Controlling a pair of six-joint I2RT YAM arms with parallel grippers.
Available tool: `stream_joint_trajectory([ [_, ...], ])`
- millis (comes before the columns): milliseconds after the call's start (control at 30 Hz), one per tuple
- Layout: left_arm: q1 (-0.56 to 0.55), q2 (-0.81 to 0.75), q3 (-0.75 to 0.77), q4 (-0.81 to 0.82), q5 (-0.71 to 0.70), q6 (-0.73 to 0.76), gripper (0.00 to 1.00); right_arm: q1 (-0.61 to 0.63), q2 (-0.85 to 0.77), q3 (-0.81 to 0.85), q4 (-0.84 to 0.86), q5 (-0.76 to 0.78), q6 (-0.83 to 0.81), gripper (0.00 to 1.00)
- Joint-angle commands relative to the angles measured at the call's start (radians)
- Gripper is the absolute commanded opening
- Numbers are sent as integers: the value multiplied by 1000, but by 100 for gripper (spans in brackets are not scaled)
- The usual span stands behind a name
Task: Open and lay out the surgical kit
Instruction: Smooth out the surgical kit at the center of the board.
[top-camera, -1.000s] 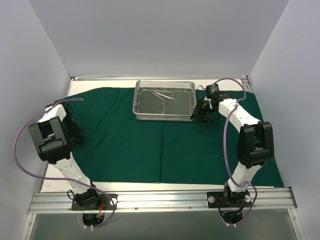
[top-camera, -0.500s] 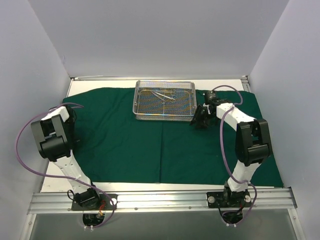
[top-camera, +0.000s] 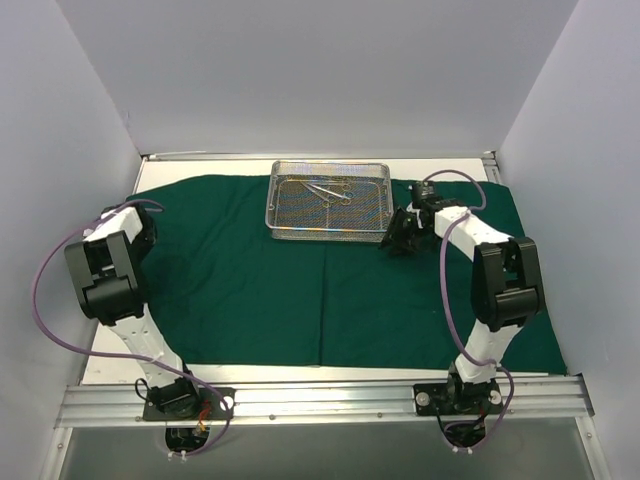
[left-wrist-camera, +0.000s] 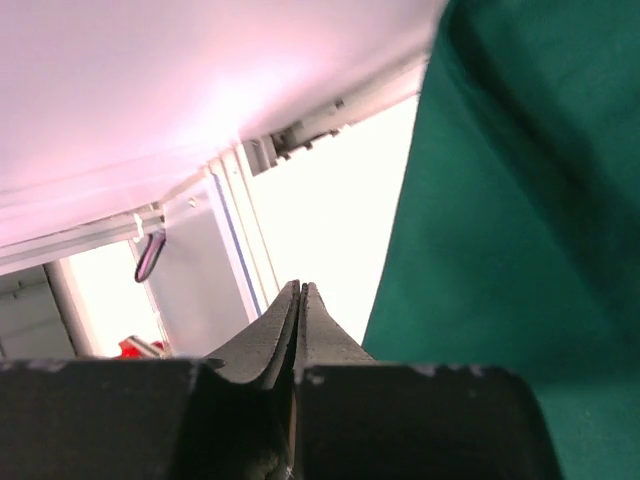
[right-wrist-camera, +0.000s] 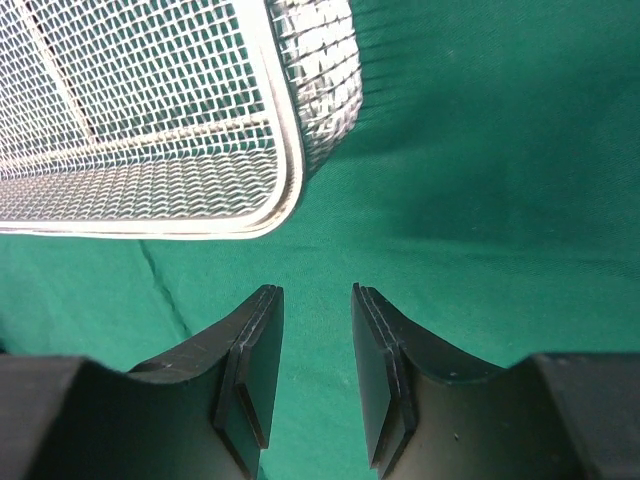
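Kit layout: the dark green drape lies spread over the table, and the wire-mesh tray stands on its far middle portion with slim metal instruments inside. The right gripper is over the drape just beside the tray's corner, fingers narrowly parted and empty. The left gripper is at the drape's left edge, fingers pressed together on nothing.

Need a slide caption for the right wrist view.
Right gripper, jaws open, poised over the green drape beside the corner of the wire-mesh tray.
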Motion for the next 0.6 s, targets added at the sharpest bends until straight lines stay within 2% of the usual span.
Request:
stream_joint_trajectory([
  [0, -84, -76, 38, -162, -66, -43, 2, -26, -26, -17, 2, -29, -17, 34],
  [33, -115, -93, 38, -109, -49, 33, 2, -33, -28, -18, 1, -29, -20, 34],
  [100, -179, -96, 49, -79, -34, 77, 2, -39, -34, -21, 2, -29, -28, 34],
  [200, -256, -89, 54, 52, 110, 267, 2, -55, -33, -26, 2, -34, -40, 34],
  [233, -265, -90, 46, 133, 199, 352, 2, -59, -31, -27, 5, -38, -43, 34],
  [333, -265, -58, 40, 204, 272, 446, 2, -79, -28, -26, 5, -54, -49, 34],
  [467, -255, 6, 25, 257, 250, 502, 2, -116, -25, -26, 5, -61, -75, 33],
  [567, -242, 16, -4, 353, 296, 586, 2, -154, -16, -20, 2, -83, -85, 33],
])
